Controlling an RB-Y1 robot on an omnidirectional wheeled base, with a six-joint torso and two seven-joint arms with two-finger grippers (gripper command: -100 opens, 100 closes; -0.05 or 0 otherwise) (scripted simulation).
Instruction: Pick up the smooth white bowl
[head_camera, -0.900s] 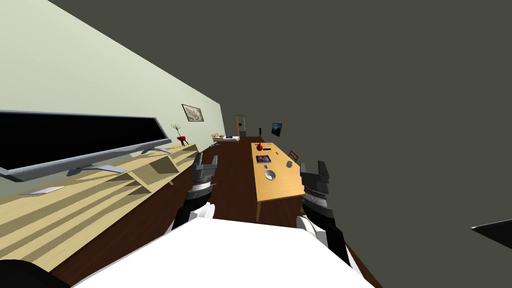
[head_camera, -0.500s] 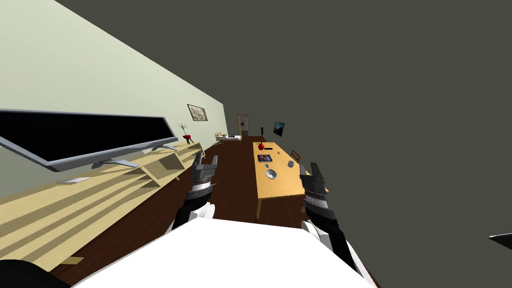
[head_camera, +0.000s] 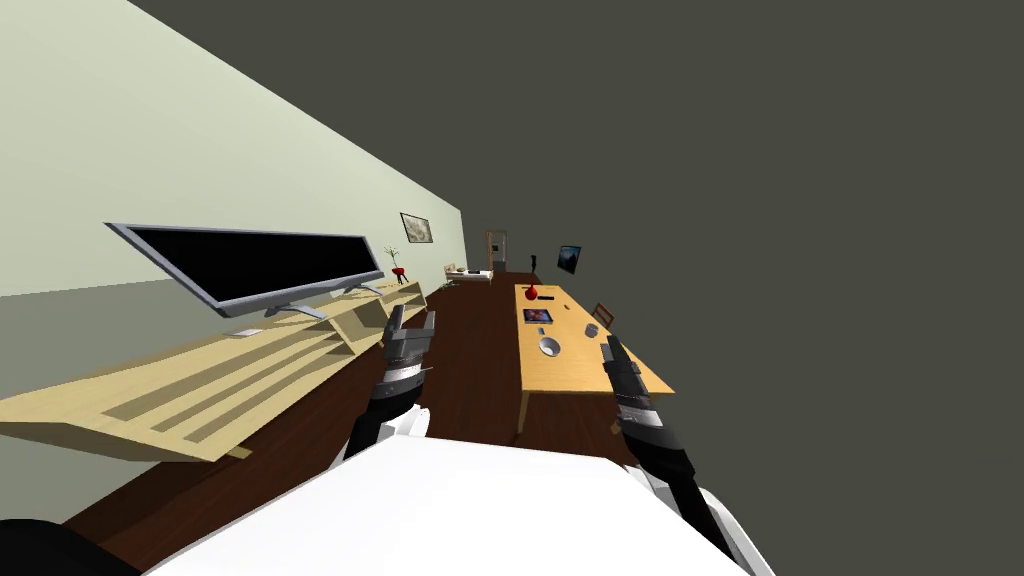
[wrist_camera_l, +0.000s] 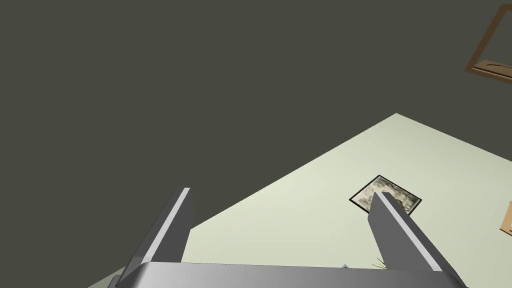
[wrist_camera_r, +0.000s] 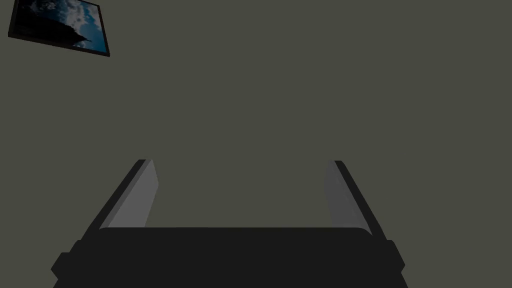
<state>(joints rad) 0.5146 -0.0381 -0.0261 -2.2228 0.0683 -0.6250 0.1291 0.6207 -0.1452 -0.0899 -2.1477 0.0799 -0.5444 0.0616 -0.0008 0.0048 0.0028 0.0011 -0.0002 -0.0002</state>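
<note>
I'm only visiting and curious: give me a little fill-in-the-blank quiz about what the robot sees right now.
1. The bowl sits on a wooden ___.
2. The vase beyond it is ___.
3. The left gripper and right gripper are both ___, holding nothing.
4. The TV stands to the robot's ___.
Missing words: table; red; open; left.

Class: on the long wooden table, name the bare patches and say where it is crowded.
Bare: the near end of the table, between the white bowl and the near edge. Crowded: beyond the bowl, where a tablet, a red vase and a small grey object lie.
</note>
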